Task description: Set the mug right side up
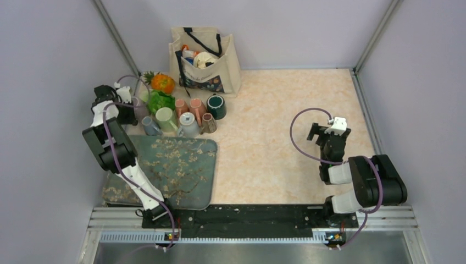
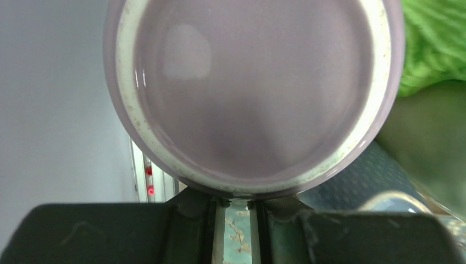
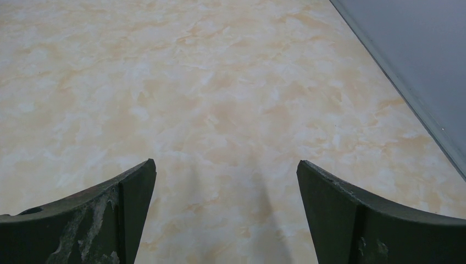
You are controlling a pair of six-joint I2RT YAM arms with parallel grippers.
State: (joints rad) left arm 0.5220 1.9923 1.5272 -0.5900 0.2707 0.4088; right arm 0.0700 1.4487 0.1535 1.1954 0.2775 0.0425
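Here my left hand (image 2: 235, 202) stands nearly closed, a narrow slit between its fingers, just under the base of the lavender mug (image 2: 258, 93); whether it grips I cannot tell. The mug, base toward my wrist, is by the left edge of the bench (image 1: 275, 110). My right hand (image 3: 226, 165) gapes wide, empty.

Both arms (image 1: 112, 148) are black-and-white with purple cables (image 1: 292, 132); the right gripper (image 3: 225, 162) is dark, scuffed.

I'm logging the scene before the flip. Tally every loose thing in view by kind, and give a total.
Mugs: 8
Tote bag: 1
Floral mat: 1
Toy produce: 2
Total: 12
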